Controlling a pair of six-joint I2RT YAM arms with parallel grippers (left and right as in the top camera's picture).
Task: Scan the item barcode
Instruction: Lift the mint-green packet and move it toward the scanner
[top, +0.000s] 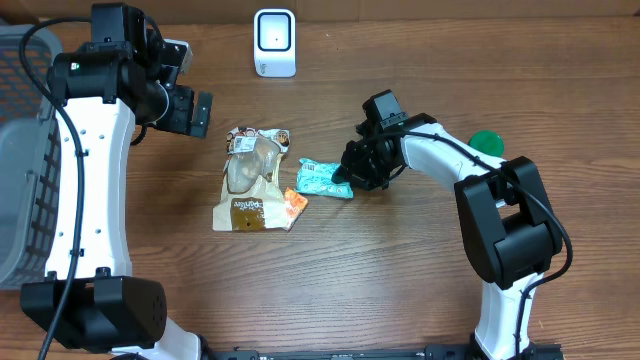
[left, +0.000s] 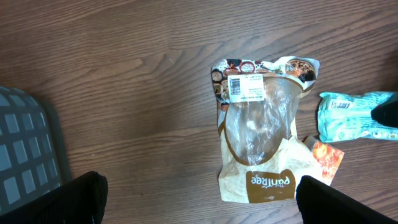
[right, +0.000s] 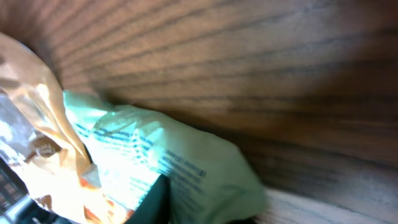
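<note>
At table centre our right gripper (top: 352, 172) meets the packet (top: 322, 178) at its 3 o'clock end, grip unclear, left gripper (top: 190, 110) wide; we should pinch firmly, lift, then face its barcode to the scanner (top: 274, 42) at 12 o'clock.

We're looking at a robot lab bench, and it's dressed up like a shop checkout. A bare wood-grain table (top: 380, 290) carries everything. Two white-and-black arms rise from bases at its near edge, the left arm (top: 95, 200) and the right arm (top: 500, 220). A small white barcode scanner (top: 274, 42) stands at the far edge, and a grey plastic basket (top: 20, 180) sits at the left side. Packaged groceries lie mid-table: a clear-window snack bag (top: 255, 180) and a teal packet (top: 322, 178).
</note>
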